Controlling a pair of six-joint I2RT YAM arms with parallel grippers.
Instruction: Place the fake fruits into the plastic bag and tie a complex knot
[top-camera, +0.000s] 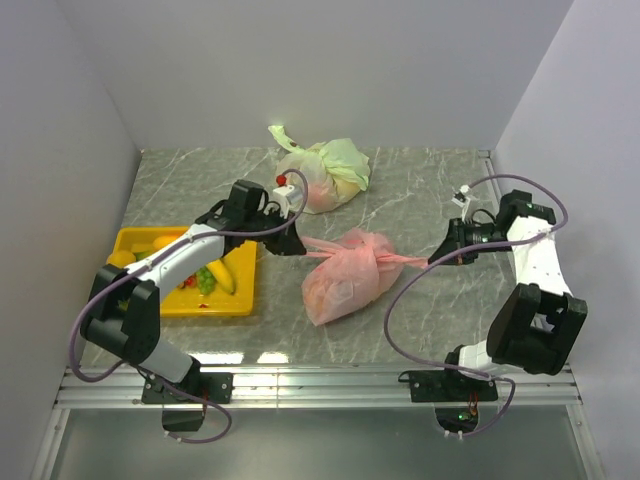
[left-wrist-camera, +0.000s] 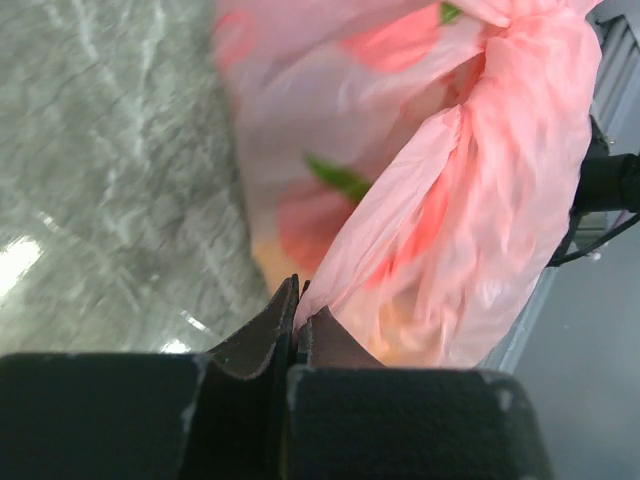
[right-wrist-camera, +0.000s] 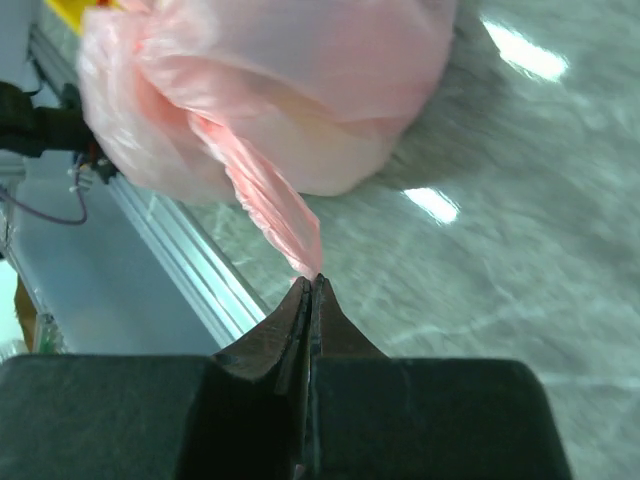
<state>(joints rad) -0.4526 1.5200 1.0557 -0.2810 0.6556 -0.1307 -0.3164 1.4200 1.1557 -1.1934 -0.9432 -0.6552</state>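
Note:
The pink plastic bag (top-camera: 345, 278) lies on the table's middle, bulging with fruit shapes that show through it, its top twisted into a knot (top-camera: 378, 255). My left gripper (top-camera: 298, 243) is shut on the bag's left handle, pulled taut to the left; in the left wrist view (left-wrist-camera: 300, 300) the pink film (left-wrist-camera: 470, 180) runs into the closed jaws. My right gripper (top-camera: 447, 256) is shut on the right handle strand (right-wrist-camera: 270, 205), stretched to the right. Some fake fruits (top-camera: 212, 277), a banana and green grapes, lie in the yellow tray (top-camera: 225, 303).
A pale green-and-white knotted bag (top-camera: 325, 172) sits at the back middle. The yellow tray stands at the left, under my left arm. The metal rail (top-camera: 320, 378) runs along the table's near edge. Grey walls close in the left, back and right.

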